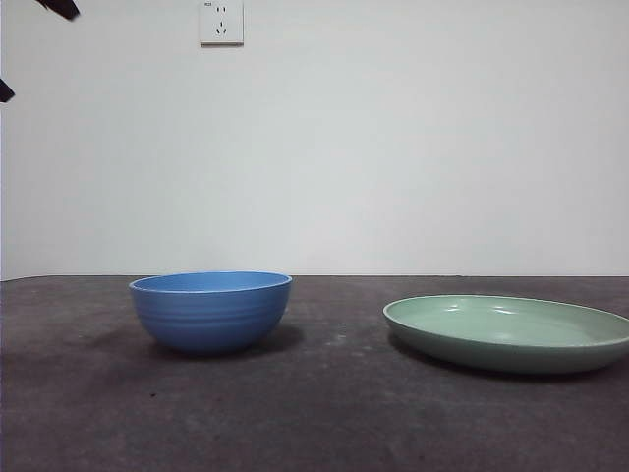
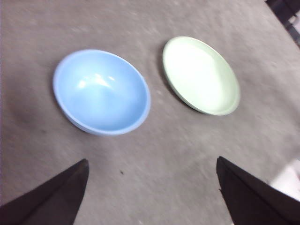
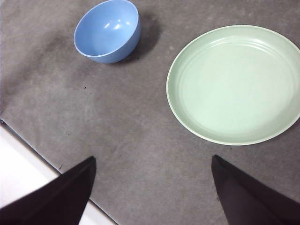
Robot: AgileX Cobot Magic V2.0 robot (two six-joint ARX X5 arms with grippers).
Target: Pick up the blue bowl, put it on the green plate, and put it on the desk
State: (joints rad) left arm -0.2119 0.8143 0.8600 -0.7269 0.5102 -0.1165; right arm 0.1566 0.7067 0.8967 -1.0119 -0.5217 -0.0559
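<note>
We list what stands on the desk (image 1: 324,413), working from the left of the front view to the right.

Item one — the blue bowl (image 1: 211,312): upright and empty, resting on the dark tabletop at centre-left of the frame, faint ridges on its outer wall and a soft shadow at its foot. The left wrist view shows its bare inside (image 2: 101,92).

Item two — the green plate (image 1: 508,332): flat on the desk at the right of the frame, well apart from the bowl, a strip of bare tabletop between them. We see nothing lying in it (image 3: 236,84).

Above, on the pale wall, a white socket (image 1: 221,21) sits near the top edge, left of centre.

Grippers: the left gripper (image 2: 152,197) hangs above the desk with jaws spread wide, holding nothing; the bowl lies beyond its tips. The right gripper (image 3: 152,194) likewise hangs with jaws spread and empty, near the desk's pale edge, the plate ahead of it. In the front view only black tips show at the upper left corner.
</note>
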